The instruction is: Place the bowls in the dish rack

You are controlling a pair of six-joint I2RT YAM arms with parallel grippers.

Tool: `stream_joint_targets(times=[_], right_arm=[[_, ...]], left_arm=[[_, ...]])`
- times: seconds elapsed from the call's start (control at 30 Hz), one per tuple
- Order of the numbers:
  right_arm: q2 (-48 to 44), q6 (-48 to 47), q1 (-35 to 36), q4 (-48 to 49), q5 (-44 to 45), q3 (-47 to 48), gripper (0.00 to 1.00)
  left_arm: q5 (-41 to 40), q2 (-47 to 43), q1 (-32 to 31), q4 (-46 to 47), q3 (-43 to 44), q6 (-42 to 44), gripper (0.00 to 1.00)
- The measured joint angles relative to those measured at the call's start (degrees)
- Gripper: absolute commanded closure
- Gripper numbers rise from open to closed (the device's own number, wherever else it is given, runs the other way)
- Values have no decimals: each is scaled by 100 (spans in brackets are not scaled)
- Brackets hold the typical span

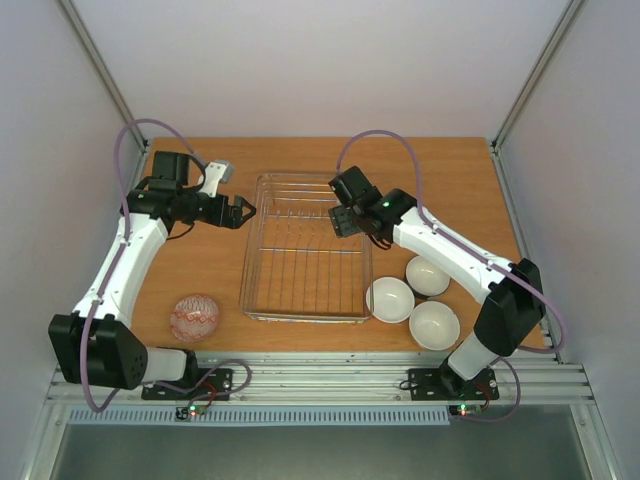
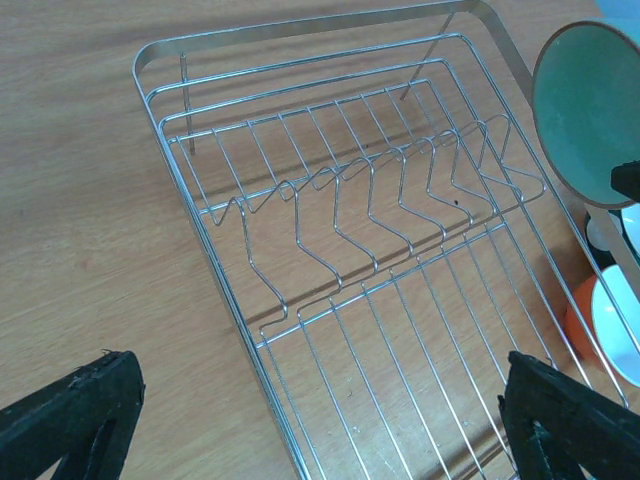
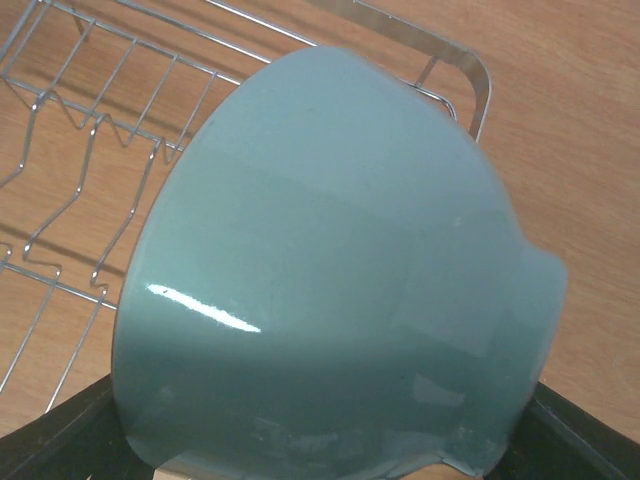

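Pinching the mint bowl [image 3: 330, 270], the right jaws hang over the dish rack [image 1: 247, 270]. Left jaws stand spread at its left.

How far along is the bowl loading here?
Nothing racked yet: the dish rack is empty. In hand: the right gripper holds the mint bowl at the rack's right side. Remaining: three bowls on the table to its right, and the patterned bowl upside down on its left. The left gripper is open.
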Motion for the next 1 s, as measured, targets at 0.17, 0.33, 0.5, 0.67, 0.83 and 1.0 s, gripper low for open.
stream_joint_targets(times=[0.17,0.33,0.5,0.67,0.83,1.0], right_arm=[[-48,-9,37,-7,-9,-2,98],[-13,-7,48,-2,-31,-2,98],[164,-7,61,13,-52,-2,98],[466,0,66,42,-195,-4,98],[612,31,63,142,-190,-4,93],[772,37,63,254,-199,-4,77]], left_arm=[[11,7,0,0,0,4,3],[26,7,0,-2,0,17,3],[39,7,0,-2,0,22,3],[46,7,0,-22,0,68,1],[50,7,0,-48,0,138,1],[92,9,0,-101,0,203,1]])
